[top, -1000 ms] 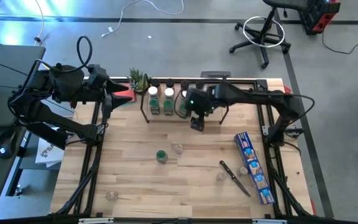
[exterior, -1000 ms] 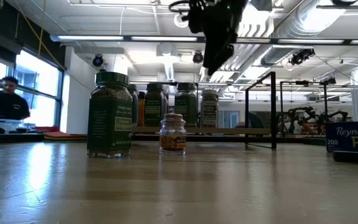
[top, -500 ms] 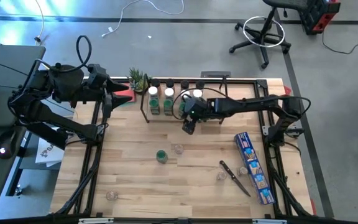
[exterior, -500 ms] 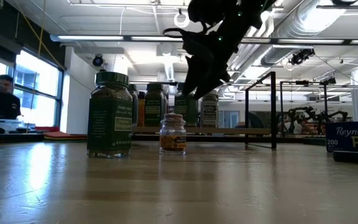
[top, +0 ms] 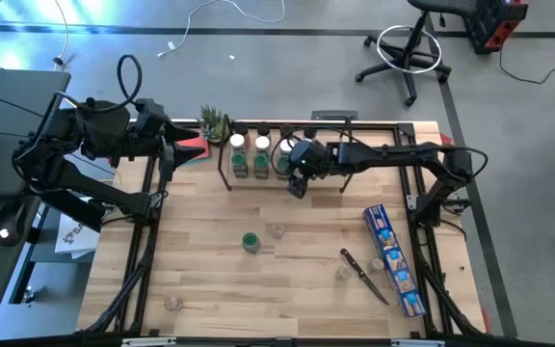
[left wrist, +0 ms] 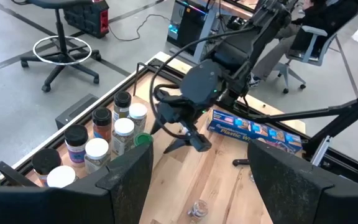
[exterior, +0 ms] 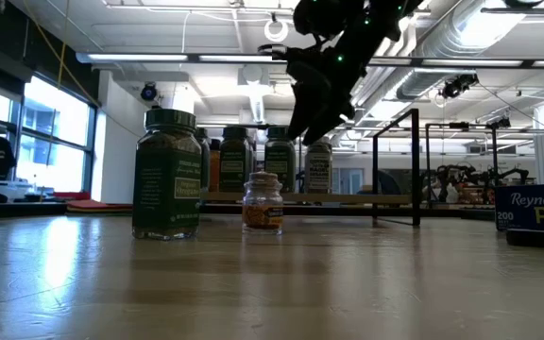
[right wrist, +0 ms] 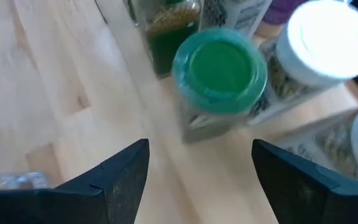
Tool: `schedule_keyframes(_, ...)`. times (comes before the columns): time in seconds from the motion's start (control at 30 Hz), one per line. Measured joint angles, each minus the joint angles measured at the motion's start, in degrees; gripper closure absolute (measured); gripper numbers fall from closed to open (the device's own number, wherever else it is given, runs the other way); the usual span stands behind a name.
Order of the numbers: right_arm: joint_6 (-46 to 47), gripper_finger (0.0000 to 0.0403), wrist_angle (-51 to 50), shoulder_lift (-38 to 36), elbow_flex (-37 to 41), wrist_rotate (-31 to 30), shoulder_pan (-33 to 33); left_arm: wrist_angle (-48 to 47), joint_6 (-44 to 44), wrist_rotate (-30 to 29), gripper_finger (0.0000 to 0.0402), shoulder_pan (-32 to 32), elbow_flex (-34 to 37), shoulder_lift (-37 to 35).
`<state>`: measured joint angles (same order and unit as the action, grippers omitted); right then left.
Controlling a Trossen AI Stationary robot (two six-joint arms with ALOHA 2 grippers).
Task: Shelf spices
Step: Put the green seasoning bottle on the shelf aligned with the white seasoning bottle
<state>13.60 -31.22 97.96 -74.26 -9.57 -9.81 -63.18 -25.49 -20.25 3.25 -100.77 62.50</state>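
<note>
Grey workshop floor w/ a swivel chair [top: 408, 53] is seen around the light wood bench [top: 210, 275] in the high view. At the bench's far edge the shelf [top: 258, 154] is set, holding several spices in rows: green-capped jars at front, white-capped, then dark-capped ones behind. Right claw [top: 297, 187] is positioned above the bench just in front of the shelf's right part, arm stretched in from the right side. Left claw [top: 183, 146] is parked off the bench's far-left corner, beside a small plant [top: 214, 122]. Loose on the bench: a green-capped jar [top: 250, 241], a clear-capped jar [top: 276, 230] just beside it, a jar [top: 343, 273] near the black-handled utensil [top: 364, 275], a jar [top: 172, 303] near the front-left corner. A long blue box [top: 393, 260] is laid along the right side.

Low view: green-capped jar [exterior: 167, 175] and the small jar [exterior: 263, 202] are stood upright on the bench, shelf jars lined up behind; right claw [exterior: 310, 118] is hung above, clear of them.

Left wrist view: left claw's fingers [left wrist: 129, 180] are spread wide apart, nothing held. Right arm is seen farther off by the shelf.

Right wrist view: right claw's fingers [right wrist: 123, 177] are spread wide, nothing gripped; a green-capped shelf jar [right wrist: 219, 65] is seen directly ahead, a white-capped one [right wrist: 328, 40] beside it.
</note>
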Motion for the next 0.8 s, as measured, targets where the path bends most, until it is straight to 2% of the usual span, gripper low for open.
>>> schedule_keyframes(0.07,1.10,0.0124,-0.17,-0.51,-0.02,0.39,1.03,-0.01,-0.44,-0.02,0.0145,-0.02,0.00,0.00)
schedule_keyframes(0.27,2.89,0.0136,3.40,1.42,0.11,6.71,3.85,-0.01,-0.90,0.05,0.0145,-0.02,0.00,0.00)
schedule_keyframes(0.43,4.34,0.0197,8.37,4.36,0.13,6.59,3.73,0.02,-0.90,0.35,0.0145,-0.02,-0.02,0.13)
schedule_keyframes(0.63,6.93,0.0289,8.59,5.28,0.15,6.11,1.60,0.01,-0.90,0.77,0.0145,0.00,-0.02,0.52)
schedule_keyframes(0.8,5.40,0.0332,9.29,5.28,0.15,5.42,0.30,0.00,-0.90,0.77,0.0145,-0.01,-0.02,0.72)
